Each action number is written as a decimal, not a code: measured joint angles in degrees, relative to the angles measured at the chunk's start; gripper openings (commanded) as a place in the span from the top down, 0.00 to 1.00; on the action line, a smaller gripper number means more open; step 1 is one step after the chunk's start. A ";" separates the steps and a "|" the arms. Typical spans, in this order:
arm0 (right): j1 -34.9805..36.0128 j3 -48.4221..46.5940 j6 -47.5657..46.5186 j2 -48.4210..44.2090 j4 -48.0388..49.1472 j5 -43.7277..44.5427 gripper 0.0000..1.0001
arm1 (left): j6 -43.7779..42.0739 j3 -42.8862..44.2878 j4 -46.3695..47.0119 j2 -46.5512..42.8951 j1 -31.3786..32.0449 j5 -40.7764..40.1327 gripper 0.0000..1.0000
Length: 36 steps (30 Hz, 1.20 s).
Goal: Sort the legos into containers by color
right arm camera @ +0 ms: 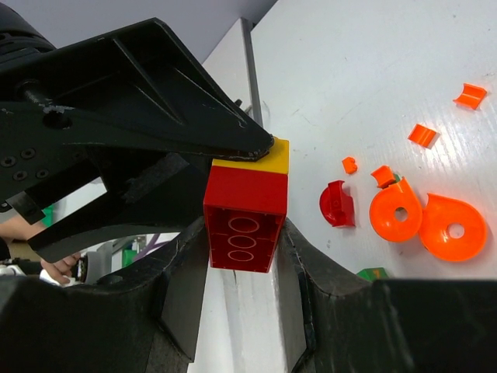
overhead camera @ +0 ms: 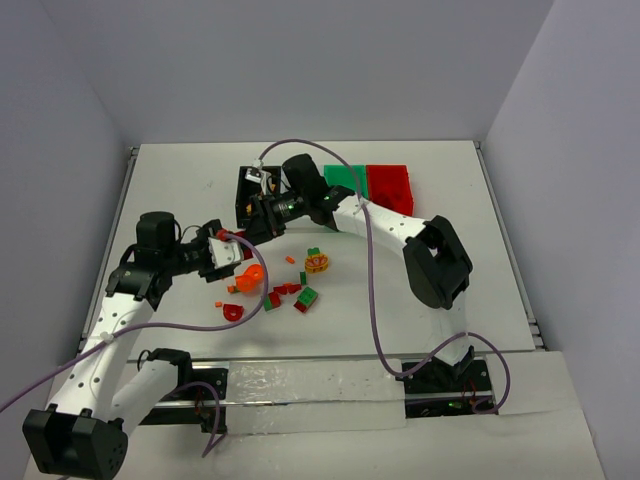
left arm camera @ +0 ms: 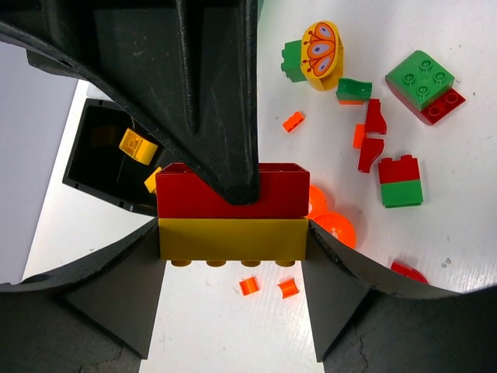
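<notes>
A red brick (right arm camera: 247,210) stacked on a yellow brick (left arm camera: 231,238) hangs above the table between both arms. My right gripper (right arm camera: 245,233) is shut on the red brick's sides. My left gripper (left arm camera: 233,241) has its fingers against both ends of the yellow brick. In the top view the two grippers meet at the joined bricks (overhead camera: 241,238), left gripper (overhead camera: 230,250) below, right gripper (overhead camera: 254,218) above. Loose legos (overhead camera: 300,290) in red, green and orange lie to the right. A black bin (left arm camera: 97,159) holds yellow pieces (left arm camera: 138,146).
A green bin (overhead camera: 344,178) and a red bin (overhead camera: 390,186) stand side by side at the back. Two orange discs (right arm camera: 427,221) and small orange bits (left arm camera: 268,287) lie under the grippers. A yellow flower piece (left arm camera: 322,53) and a green-red block (left arm camera: 425,85) lie farther right.
</notes>
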<state>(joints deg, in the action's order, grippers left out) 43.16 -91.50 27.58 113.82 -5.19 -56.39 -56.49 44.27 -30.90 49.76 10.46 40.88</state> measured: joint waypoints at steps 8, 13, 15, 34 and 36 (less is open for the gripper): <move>-0.90 0.63 -0.87 -0.45 -0.13 -0.46 1.00 | -1.74 -0.19 0.21 0.00 0.49 -0.40 0.64; -4.66 3.16 -2.33 -3.12 -2.29 -1.13 1.00 | -2.82 -1.47 -0.40 -0.03 0.38 -2.11 0.66; -7.96 4.93 -2.93 -5.01 -3.37 -0.97 1.00 | -3.04 -2.32 -0.79 0.28 0.31 -2.98 0.67; -29.49 12.92 -12.17 -21.61 -12.46 3.30 1.00 | 2.90 19.49 8.22 32.89 0.31 -6.59 0.48; -31.79 13.57 -12.80 -22.94 -13.11 3.54 1.00 | 3.97 23.86 9.39 37.44 0.31 -6.62 0.48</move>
<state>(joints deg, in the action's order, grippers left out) 11.37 -77.94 14.79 90.88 -18.30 -52.85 -52.52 68.13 -21.51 87.19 10.76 34.26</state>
